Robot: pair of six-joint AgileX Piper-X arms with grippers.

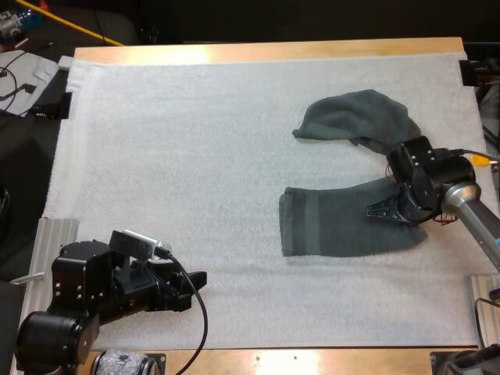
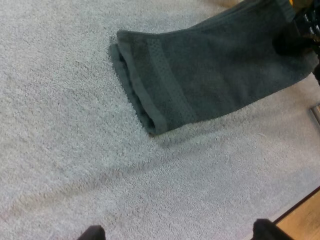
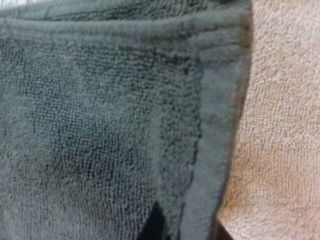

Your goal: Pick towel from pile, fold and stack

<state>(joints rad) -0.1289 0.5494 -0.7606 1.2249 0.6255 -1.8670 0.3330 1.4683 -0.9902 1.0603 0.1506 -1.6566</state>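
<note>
On mat's right half: long towel (image 1: 344, 228), seemingly doubled once, hem clamped in right tool (image 1: 383, 211); crumpled towel (image 1: 355, 117) just beyond (pile remainder). Left tool (image 1: 195, 285) apart, well clear. Folding unfinished; stacking not begun.

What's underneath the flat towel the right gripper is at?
The flat towel lies on the white mat, which shows beside it. Its left end shows two layers. Whatever lies between or beneath them is covered. The right gripper is at its right end.
</note>
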